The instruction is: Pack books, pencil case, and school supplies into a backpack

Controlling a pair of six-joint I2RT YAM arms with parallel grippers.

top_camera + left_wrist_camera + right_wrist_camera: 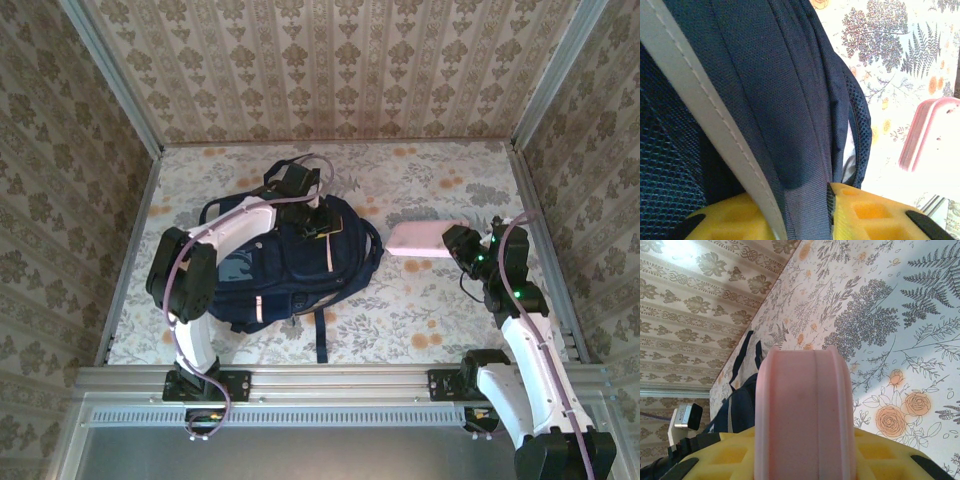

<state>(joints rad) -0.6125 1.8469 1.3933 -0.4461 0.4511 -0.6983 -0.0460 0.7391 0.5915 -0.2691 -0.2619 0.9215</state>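
The navy backpack [285, 270] with pale stripes lies left of centre on the floral table. My left gripper [315, 222] is at its top right edge. In the left wrist view its yellow fingers [867, 215] pinch a fold of the backpack [765, 100] fabric beside an open zip, so the left gripper [807, 200] is shut on it. My right gripper [462, 245] is shut on the near end of a pink pouch [425, 238], the pencil case, held just right of the backpack. The pink pouch [805, 390] fills the right gripper [805, 440]. Books are out of view.
Patterned walls close in the table on the left, back and right. A metal rail [330, 385] runs along the near edge. A dark strap [321, 338] trails from the backpack toward the front. Bare floral table [420, 310] lies in front of the pouch.
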